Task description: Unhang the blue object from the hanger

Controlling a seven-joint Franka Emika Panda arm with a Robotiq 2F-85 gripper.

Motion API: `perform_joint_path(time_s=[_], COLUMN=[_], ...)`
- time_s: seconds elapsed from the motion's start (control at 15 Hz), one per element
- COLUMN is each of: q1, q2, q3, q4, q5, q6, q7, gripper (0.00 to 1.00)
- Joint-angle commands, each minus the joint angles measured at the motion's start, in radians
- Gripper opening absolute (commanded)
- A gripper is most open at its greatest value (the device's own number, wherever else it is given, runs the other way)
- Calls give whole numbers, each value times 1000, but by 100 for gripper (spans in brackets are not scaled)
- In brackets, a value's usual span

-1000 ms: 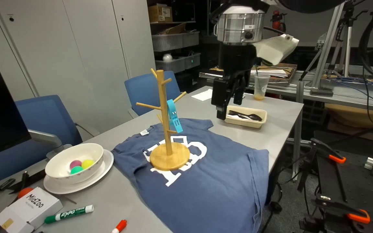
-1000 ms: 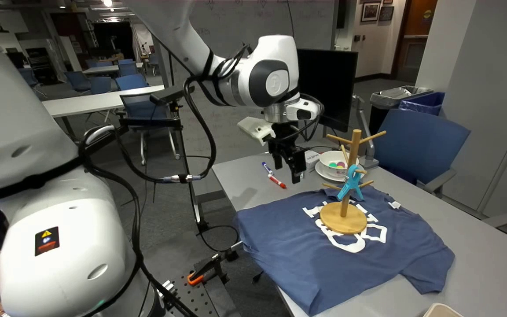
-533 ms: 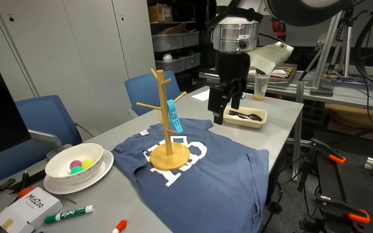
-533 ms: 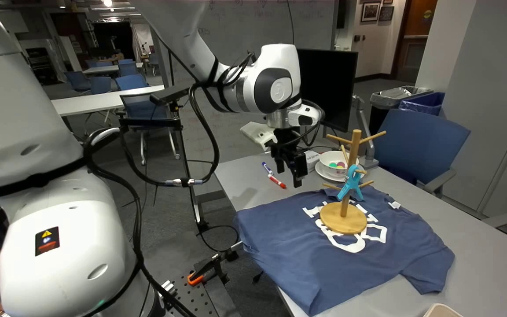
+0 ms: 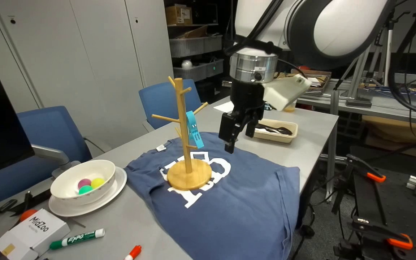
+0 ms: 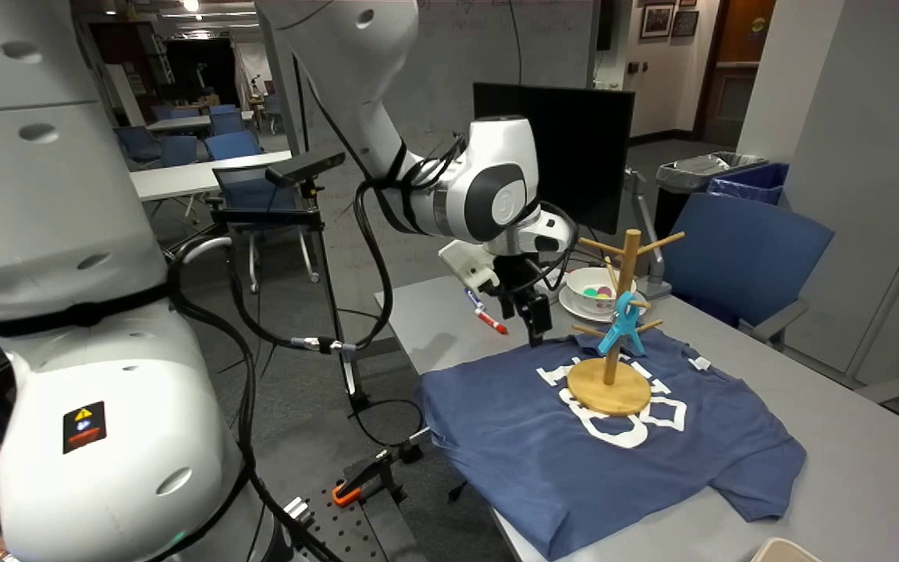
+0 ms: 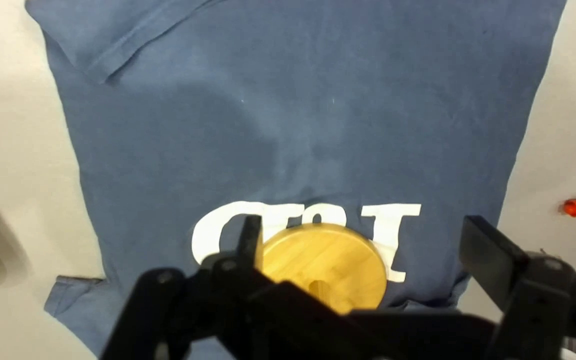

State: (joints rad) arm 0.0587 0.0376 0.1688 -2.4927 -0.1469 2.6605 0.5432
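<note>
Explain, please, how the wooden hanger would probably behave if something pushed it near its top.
The wooden hanger might tip, as its tall, thin pole rises from a flat base. The pole looks like straight wood, so it would probably lean stiffly rather than bend. The T-shirt under the base is soft-looking cloth, so it may wrinkle or slide along.

The Franka Panda arm (image 6: 371,129) slopes down over the bench (image 6: 847,437); its wrist (image 6: 502,201) is bent above it; the black Robotiq claw (image 5: 239,141) points down toward the bench, two fingers (image 7: 490,262) spread wide apart.
</note>
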Motion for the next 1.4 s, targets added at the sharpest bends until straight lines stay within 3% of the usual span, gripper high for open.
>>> perform_joint_path(time_s=[0.0, 0.33, 0.67, 0.8, 0.93, 1.33], q1=[34, 39, 60, 64, 39, 55], q2=[79, 146, 205, 228, 194, 219], q3=[-62, -152, -213, -209, -189, -208], q4=[29, 76, 153, 178, 140, 161], q5=[-149, -460, -681, -712, -671, -707], q6=[129, 239, 269, 260, 245, 240], q7=[129, 368, 547, 562, 523, 567], gripper=[100, 100, 100, 100, 100, 100])
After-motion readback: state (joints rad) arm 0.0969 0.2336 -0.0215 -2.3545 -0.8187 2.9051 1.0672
